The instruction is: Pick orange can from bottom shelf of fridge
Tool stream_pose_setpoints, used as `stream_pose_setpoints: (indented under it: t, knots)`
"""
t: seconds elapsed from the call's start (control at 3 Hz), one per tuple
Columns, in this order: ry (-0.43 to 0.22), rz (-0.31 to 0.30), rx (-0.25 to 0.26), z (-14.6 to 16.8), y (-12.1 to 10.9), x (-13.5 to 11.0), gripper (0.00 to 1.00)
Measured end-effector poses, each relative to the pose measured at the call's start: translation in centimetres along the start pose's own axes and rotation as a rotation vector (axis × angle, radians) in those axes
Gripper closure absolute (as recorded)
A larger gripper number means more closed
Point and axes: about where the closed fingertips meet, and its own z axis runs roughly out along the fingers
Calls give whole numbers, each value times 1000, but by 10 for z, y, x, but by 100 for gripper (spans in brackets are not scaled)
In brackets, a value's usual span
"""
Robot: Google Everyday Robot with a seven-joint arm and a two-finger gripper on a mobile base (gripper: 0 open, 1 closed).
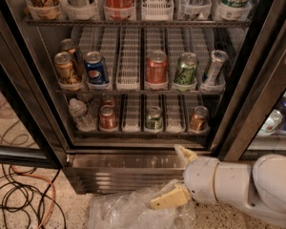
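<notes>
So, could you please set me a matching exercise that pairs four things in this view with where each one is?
Things:
1. orange can
2. blue can
3. plastic bottle
4. end effector

Places:
A. far left of the bottom shelf
B. low in front of the fridge, by its steel base
C. right lane of the bottom shelf
D. on the rack above the bottom shelf

Pairs: 1-C, 2-D, 3-A, 4-B
</notes>
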Motion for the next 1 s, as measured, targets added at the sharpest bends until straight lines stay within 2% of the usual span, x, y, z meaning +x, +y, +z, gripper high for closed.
stream_pose_setpoints:
  t: [0.33, 0.67, 1.0]
  knots:
    - [-92, -31, 140, 3, -2, 2, 0]
    - [-112, -100, 235, -4, -12, -12, 0]
    - [-101, -58, 225, 5, -14, -1, 0]
